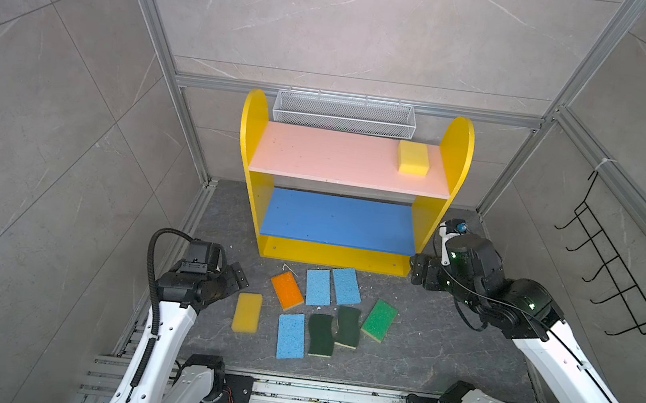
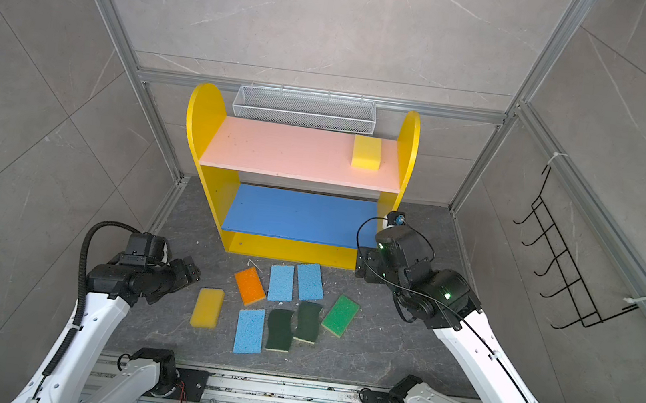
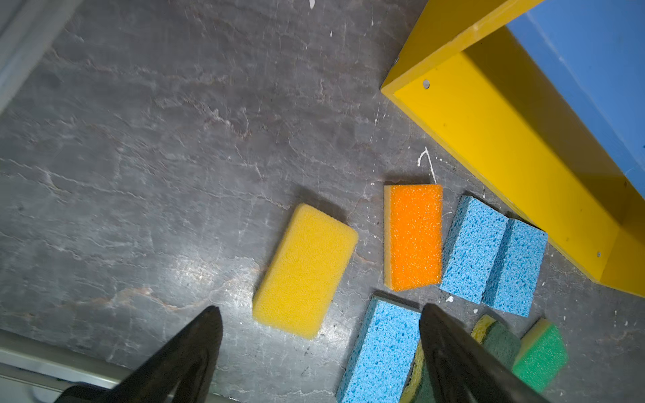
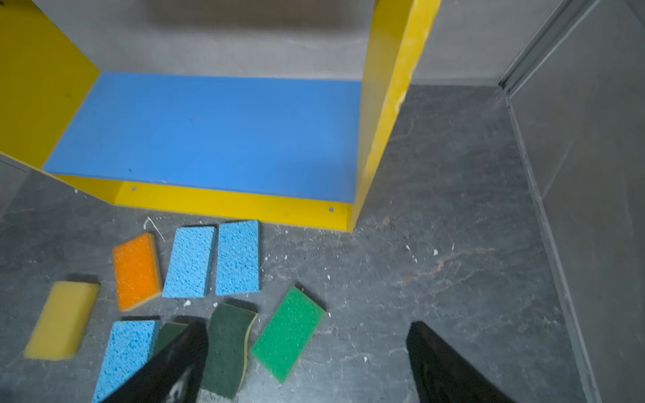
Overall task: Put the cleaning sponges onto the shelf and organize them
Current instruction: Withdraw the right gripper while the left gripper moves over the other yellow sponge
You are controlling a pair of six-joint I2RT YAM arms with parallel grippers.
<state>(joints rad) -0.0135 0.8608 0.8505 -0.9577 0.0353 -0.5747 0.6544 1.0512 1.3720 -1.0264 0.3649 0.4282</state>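
Note:
The shelf [image 1: 253, 127] stands at the back, and one thick yellow sponge [image 1: 413, 158] lies at the right end of its pink upper board. Its blue lower board [image 4: 209, 132] is bare. On the floor in front lie a yellow sponge [image 1: 247, 312], an orange-topped one [image 1: 287, 290], three light-blue ones [image 1: 318, 287], two dark-green scourers [image 1: 321, 335] and a bright-green-topped one [image 1: 379, 320]. My left gripper [image 3: 320, 308] hovers open just left of the floor's yellow sponge [image 3: 305, 270]. Beside the shelf's right foot, my right gripper [image 4: 308, 324] hangs open and holds nothing.
A white wire mesh basket [image 1: 344, 113] hangs on the back wall behind the shelf. A black wire hook rack [image 1: 615, 263] is fixed to the right wall. Aluminium rails [image 1: 289, 391] carrying the arm bases run along the front edge.

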